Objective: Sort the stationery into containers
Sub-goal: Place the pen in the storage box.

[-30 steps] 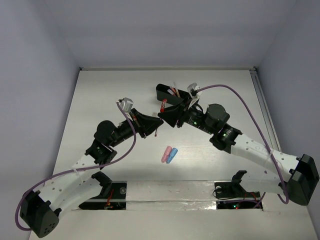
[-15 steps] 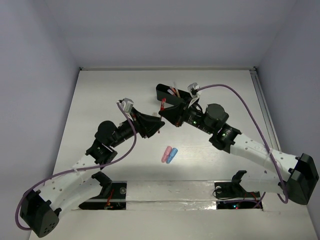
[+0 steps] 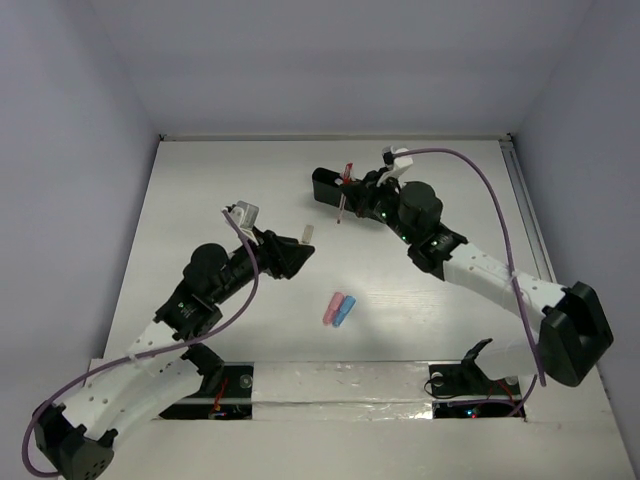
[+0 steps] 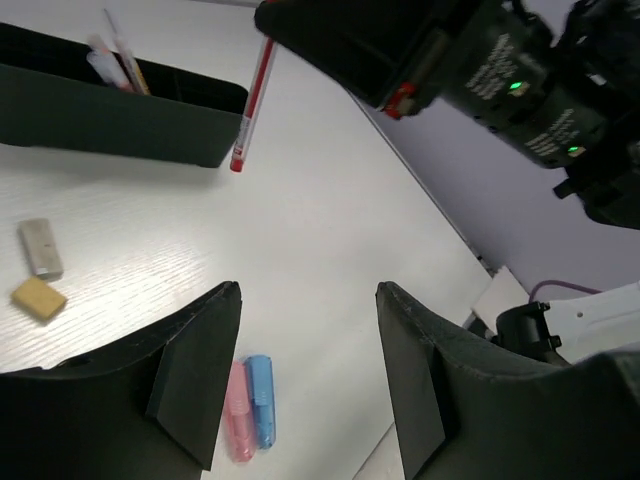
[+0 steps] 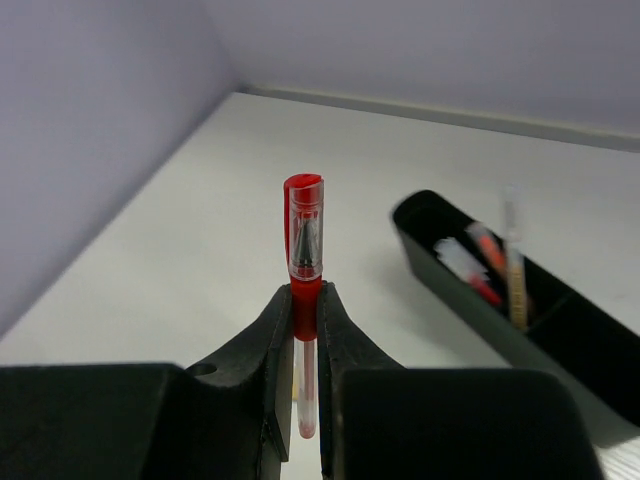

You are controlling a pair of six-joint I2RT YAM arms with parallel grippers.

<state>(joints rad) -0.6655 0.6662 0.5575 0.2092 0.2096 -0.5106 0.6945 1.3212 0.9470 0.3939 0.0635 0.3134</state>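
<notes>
Pale lilac walls (image 3: pixel 330 60) close in the white table (image 3: pixel 200 180) on three sides. My two arms reach out over it from the near edge.

The long black tray (image 3: pixel 322 186) lies toward the far middle of the table, with a few pens (image 4: pixel 115 50) already inside it.

My right gripper (image 5: pixel 305 300) is clenched on the red pen (image 5: pixel 305 230), which hangs cap-up, above the table and just in front of the tray's near wall. My left gripper (image 4: pixel 308 292) stands released, with nothing between its fingers. It is left of the tray and apart from it.

A pink capsule (image 3: pixel 331 309) and a blue capsule (image 3: pixel 344 311) lie touching side by side on the table, near the middle and nearer my bases. Two small erasers, one grey-white (image 4: pixel 38 247) and one tan (image 4: pixel 40 298), lie just beside each other on the bare table in front of the tray.

A second ago both grippers met at the red pen in front of the tray. Since then my left gripper has let go and drawn back toward my left. My right gripper has taken the pen and carried it up toward the tray. The capsules have not moved.
</notes>
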